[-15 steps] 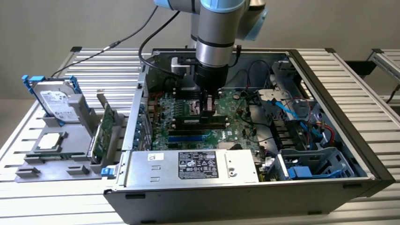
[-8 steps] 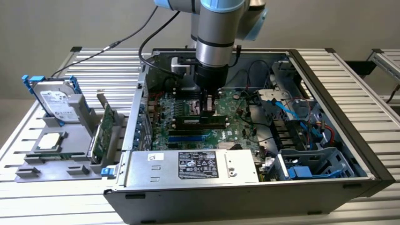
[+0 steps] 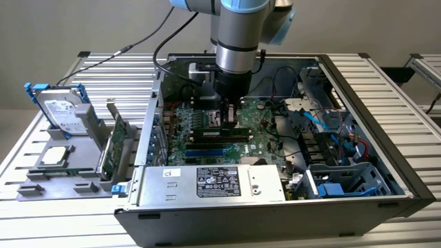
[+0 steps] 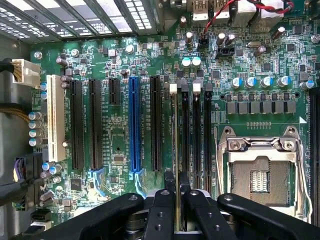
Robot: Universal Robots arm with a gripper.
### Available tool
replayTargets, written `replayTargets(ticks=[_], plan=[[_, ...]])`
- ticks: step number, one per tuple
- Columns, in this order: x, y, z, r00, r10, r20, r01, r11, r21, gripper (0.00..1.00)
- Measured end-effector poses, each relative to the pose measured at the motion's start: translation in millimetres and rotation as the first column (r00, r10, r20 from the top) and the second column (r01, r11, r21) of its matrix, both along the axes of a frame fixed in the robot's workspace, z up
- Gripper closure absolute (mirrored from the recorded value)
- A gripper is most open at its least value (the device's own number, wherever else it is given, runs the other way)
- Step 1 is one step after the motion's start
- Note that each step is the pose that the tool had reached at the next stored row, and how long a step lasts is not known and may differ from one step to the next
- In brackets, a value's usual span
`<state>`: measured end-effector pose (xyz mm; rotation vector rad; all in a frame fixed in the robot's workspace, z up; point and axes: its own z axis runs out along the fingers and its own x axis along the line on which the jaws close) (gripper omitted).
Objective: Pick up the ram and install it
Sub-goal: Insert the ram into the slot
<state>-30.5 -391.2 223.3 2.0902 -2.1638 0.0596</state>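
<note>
Your end effector (image 4: pixel 178 212) is clamped on the ram (image 4: pixel 177 150), which runs edge-on straight out from its fingers along the memory slots (image 4: pixel 196 140), so any skew against a slot could jam it or flex the motherboard (image 4: pixel 120 145).

1. The bench (image 3: pixel 131 77) is built of pale ribbed metal slats laid side by side, with dark grooves between them.
2. A black cap (image 3: pixel 83 53) closes its far corner at the exterior view's left.
3. A second bench (image 3: pixel 428 70) of the same slats stands at the exterior view's right, a gap between the two.
4. Behind both lies a plain beige-grey surface (image 3: pixel 82 26); whether it is wall or floor cannot be told.
5. The light is soft and even, with a mild sheen on the slats.
</note>
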Motion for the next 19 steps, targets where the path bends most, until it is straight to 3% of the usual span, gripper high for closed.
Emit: replayTargets(ticks=[13,19], plan=[[-0.9,1.3,-3.7,1.0,0.0,0.0005,0.0,1.0,-0.0038,0.86],[-1.1,2.3,-5.8,1.0,0.0,0.0005,0.0,1.0,-0.0089,0.86]])
